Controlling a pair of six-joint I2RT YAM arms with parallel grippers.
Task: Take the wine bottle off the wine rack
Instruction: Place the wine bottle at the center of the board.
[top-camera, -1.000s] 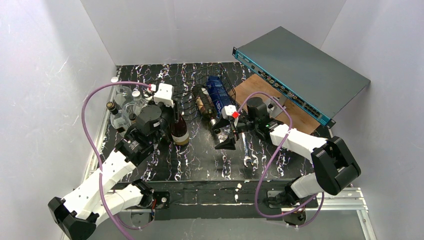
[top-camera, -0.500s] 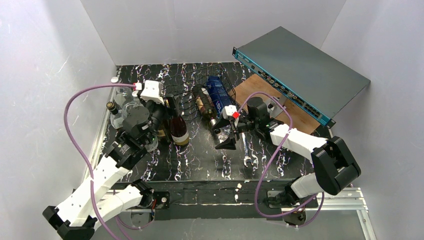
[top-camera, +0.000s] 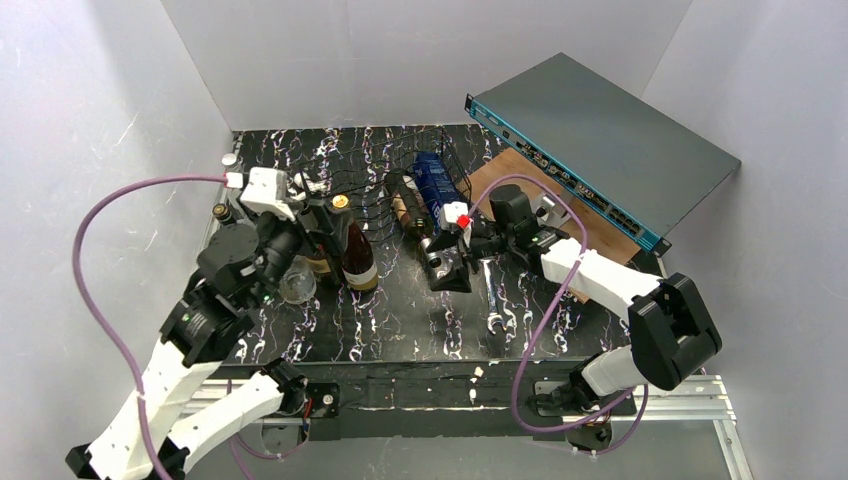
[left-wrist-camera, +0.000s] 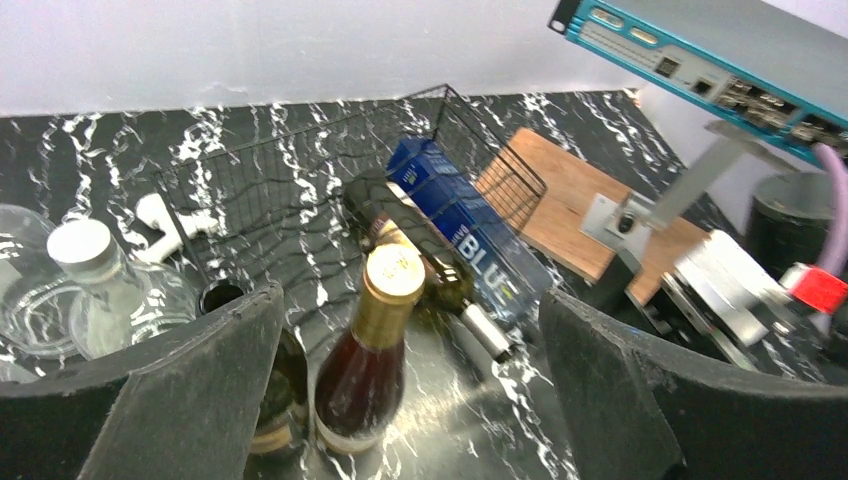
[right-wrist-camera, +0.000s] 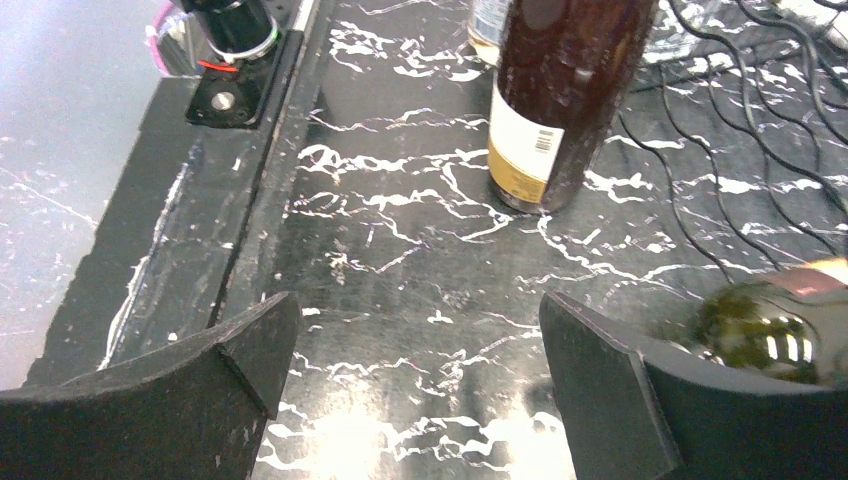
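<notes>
Wine bottle, dark red with a gold cap, upright on the black marbled table, off the wine rack and just in front of its near left end. White-and-gold label low on the body, plain in the right wrist view.

Left gripper level with the bottle's neck, jaws spread wide, 1 finger on either side, clear gaps both ways, nothing gripped.

Just left of the wine bottle, 1 more upright dark bottle with an open mouth, too close to tell whether touching. Further left, a clear bottle with a silver cap, among other glassware.

Rack low and black, thin wavy wire, toward the far middle of the table. 1 bottle and 1 box lying in it side by side, bottle's neck toward the near edge: blue box on the right, dark green bottle with a brown label on the left.

Right gripper low over the table just in front of that neck, jaws wide apart, only bare table between them. Green glass of the lying bottle at the right edge of the wrist view, behind the right finger.

Wrench flat on the table near the right gripper. Wooden board right of the rack, grey box with a teal front edge above it at far right.
</notes>
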